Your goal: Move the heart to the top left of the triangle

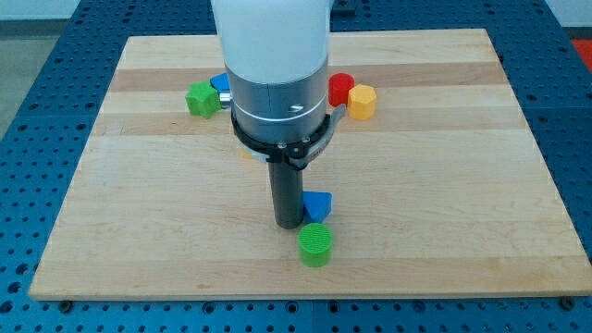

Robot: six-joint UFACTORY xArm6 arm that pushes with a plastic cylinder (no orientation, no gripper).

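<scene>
My tip (288, 225) rests on the board just left of the blue triangle (319, 204), touching or nearly touching it. A green round block (315, 245) lies just below the triangle and to the lower right of my tip. A red block (339, 88) and a yellow block (362, 102) sit side by side at the upper right of the arm. I cannot tell which of them is the heart. A green block (201, 99) and a blue block (220, 83), partly hidden by the arm, lie at the upper left.
The white and grey arm body (277, 83) covers the board's top middle. A small orange sliver (245, 154) shows at the arm's left edge. The wooden board (462, 203) lies on a blue perforated table (28, 111).
</scene>
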